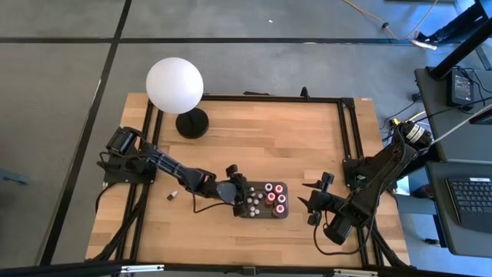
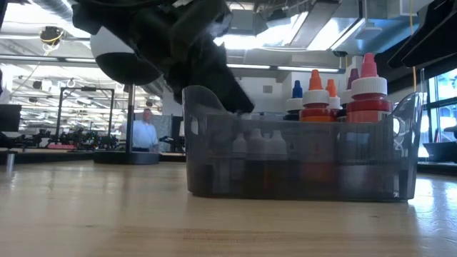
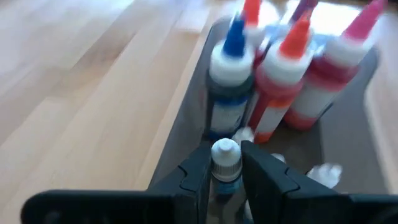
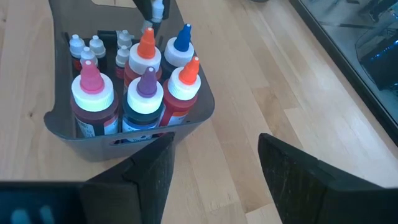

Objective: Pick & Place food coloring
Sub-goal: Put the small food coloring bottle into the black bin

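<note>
High view. Pale wood-plank table (image 1: 254,138) framed by black rails. Dark grey rounded-rectangle tray (image 1: 262,214) sits just forward of the table's centre, packed with food coloring bottles (image 1: 270,198), caps showing as white and red dots. Left gripper (image 1: 237,192) is over the tray's left end. One small bottle (image 1: 174,195) lies alone on the wood, well left of the tray. Big matte white globe lamp (image 1: 174,85) on a round black base stands at the back left. Right gripper (image 1: 314,198) waits just right of the tray.

Low view. Tray wall is smoky, translucent plastic; bottle shapes show dimly through it. Cone-tipped caps, orange, blue and pink-red, rise above the rim. The left arm's dark bulk hangs over the tray's left end. A person in a light shirt stands far back in the room.

Left wrist view. The two dark fingers (image 3: 264,177) are clamped on a tiny white-capped dropper bottle (image 3: 225,163) with a bluish body, held upright over the tray beside taller cone-capped bottles.

Right wrist view. Its blocky fingers (image 4: 292,177) stand wide apart, holding nothing, pointed at the tray's end wall. Small white-capped droppers are grouped at the tray's far end, tall bottles at the near end.
</note>
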Tool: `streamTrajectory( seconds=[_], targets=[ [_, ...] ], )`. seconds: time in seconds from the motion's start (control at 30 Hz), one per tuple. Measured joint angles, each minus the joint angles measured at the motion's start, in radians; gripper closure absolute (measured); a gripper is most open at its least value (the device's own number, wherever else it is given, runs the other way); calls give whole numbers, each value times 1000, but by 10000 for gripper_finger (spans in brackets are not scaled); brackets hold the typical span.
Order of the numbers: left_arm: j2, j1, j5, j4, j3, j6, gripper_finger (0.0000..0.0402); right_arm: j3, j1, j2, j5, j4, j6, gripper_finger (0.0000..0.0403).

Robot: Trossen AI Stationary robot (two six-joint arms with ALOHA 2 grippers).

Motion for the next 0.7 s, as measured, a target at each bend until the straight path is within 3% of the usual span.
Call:
streamTrajectory(
  seconds=[0.4, 0.7],
  targets=[
    [0, 18, 5, 109, 0, 58, 326, 0, 0, 0, 0, 0, -1, 170],
    [81, 38, 60, 218, 1, 105, 332, 0, 0, 0, 5, 0, 0, 170]
  ],
)
